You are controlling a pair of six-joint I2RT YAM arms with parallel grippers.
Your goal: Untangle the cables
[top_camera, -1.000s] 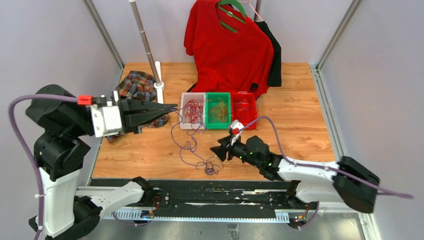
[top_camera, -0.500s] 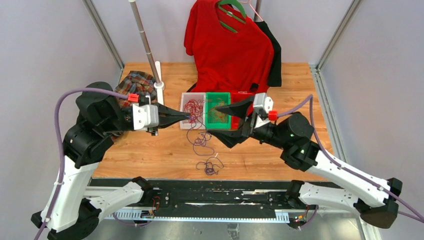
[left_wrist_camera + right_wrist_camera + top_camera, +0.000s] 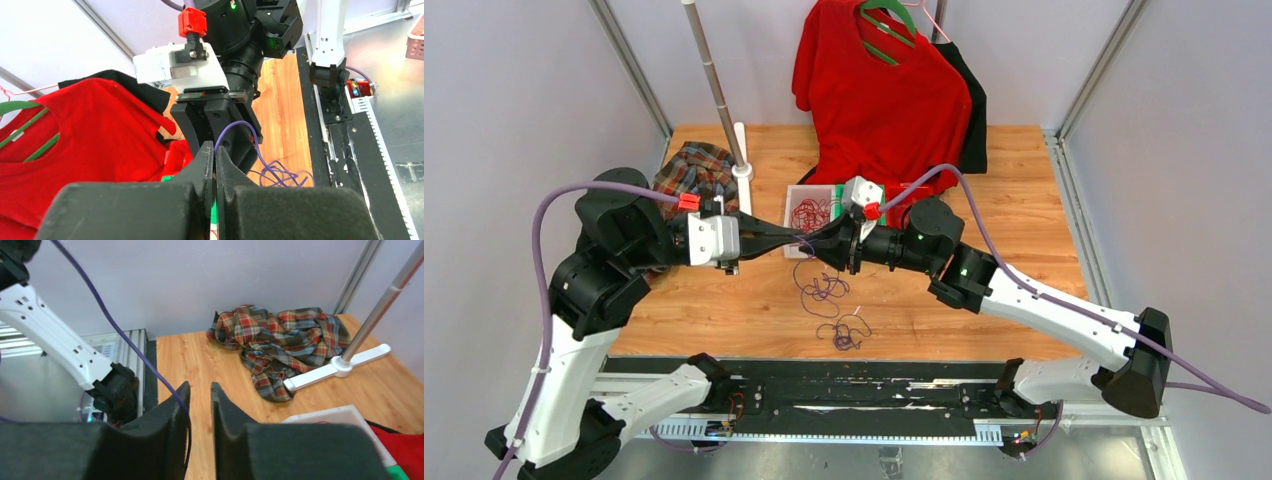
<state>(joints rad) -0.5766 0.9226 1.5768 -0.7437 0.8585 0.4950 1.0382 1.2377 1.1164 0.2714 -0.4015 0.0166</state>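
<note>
Left end effector (image 3: 794, 235): pressed together, pinching a purple cable (image 3: 822, 290)
Right end effector (image 3: 819, 243): slightly spread beside it (no grip seen)
Done: red cables (image 3: 809, 213) lay in the white bin (image 3: 795, 192)
Remaining: the purple tangle hung onto the table (image 3: 1024, 200)

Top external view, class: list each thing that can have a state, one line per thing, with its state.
left gripper: jaws shut on purple cable
right gripper: jaws slightly apart, nothing seen clamped
purple cable: pinched at top, looping down onto table
red cables: heaped in white bin
red shirt: hanging on green hanger
plaid shirt: crumpled on table
</note>
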